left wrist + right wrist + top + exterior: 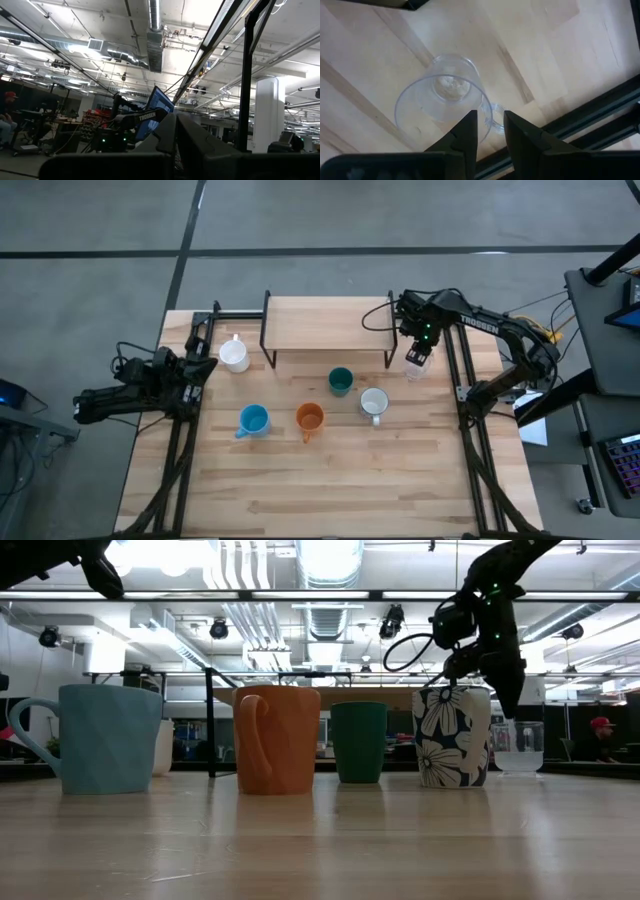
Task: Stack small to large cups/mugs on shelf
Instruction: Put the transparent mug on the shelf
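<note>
The right gripper [487, 131] is directly above the upright glass [443, 97]. Its jaws are narrowly parted, straddling the rim wall and holding nothing. The glass stands beside the shelf [326, 325]. The left gripper [203, 367] is closed and far off.

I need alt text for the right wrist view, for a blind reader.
Seen from above, a clear glass stands upright on the wooden table. The right hand hovers over its rim, two dark fingers slightly apart. A black metal bar runs alongside.
</note>
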